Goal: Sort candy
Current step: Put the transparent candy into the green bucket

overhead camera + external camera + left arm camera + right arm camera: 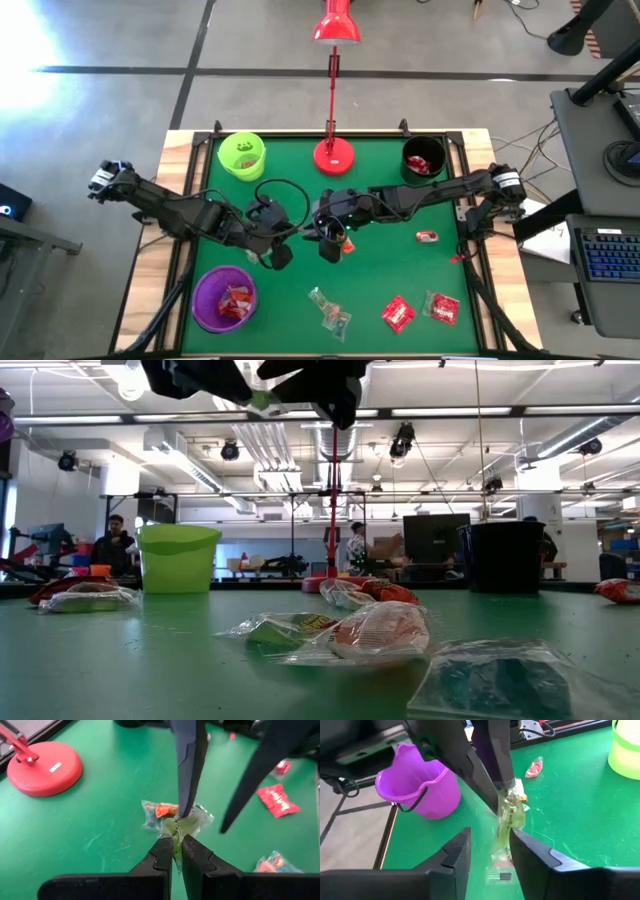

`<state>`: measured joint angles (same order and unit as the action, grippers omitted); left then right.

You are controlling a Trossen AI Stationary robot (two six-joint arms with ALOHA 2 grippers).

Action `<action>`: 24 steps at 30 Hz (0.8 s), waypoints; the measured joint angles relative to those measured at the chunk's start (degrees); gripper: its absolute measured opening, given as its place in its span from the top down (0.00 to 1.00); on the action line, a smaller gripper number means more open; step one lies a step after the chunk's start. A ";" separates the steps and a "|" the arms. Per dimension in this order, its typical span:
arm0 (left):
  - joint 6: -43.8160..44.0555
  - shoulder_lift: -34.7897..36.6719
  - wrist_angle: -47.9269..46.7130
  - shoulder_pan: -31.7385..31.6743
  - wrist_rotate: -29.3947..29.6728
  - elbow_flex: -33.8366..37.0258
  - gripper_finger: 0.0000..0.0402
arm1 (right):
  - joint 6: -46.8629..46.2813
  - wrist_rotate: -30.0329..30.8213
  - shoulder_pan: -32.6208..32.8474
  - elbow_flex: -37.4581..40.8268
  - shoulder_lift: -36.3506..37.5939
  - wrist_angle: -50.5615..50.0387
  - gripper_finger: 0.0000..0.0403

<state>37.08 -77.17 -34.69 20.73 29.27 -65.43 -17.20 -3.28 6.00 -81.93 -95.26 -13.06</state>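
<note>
A clear greenish candy [507,817] is up in the air over the middle of the green table [300,180], between my two grippers. My left gripper [175,851] is shut on it. My right gripper [490,834] is open, with its fingers on either side of the candy's free end. I cannot tell whether either finger touches it. In the low view both grippers hang at the top with the greenish wrapper [262,400] between them. More candy lies on the table: an orange-and-clear piece [159,811] directly below, and red pieces [398,313] near the front edge. My left gripper pinches one end of the greenish candy's wrapper [175,837] between its two shut fingers. The candy is lifted clear of the table. Its other end [502,847] reaches out between my right gripper's open fingers.
A purple cup [225,298] with red candy stands front left. A lime-green cup [242,155] is at the far left and a black cup [423,158] at the far right. The red lamp's base [334,155] stands between them. A red-and-white candy [427,237] lies to the right.
</note>
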 joint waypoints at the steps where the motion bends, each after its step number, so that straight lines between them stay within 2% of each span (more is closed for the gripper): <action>1: 0.04 0.00 -0.38 0.00 -0.03 0.00 1.00 | 0.26 0.10 0.00 0.00 0.05 -0.02 0.67; 12: 2.76 1.02 -10.98 -0.88 1.32 0.00 1.00 | 1.23 1.55 -0.15 -0.09 0.17 -2.68 0.60; 24: -0.38 7.81 -26.60 -10.88 1.74 -0.02 1.00 | 1.27 2.44 -0.42 -0.09 0.17 -3.77 0.60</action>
<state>36.70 -69.36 -61.28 9.85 31.01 -65.45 -15.92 -0.84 5.58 -82.02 -95.09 -16.83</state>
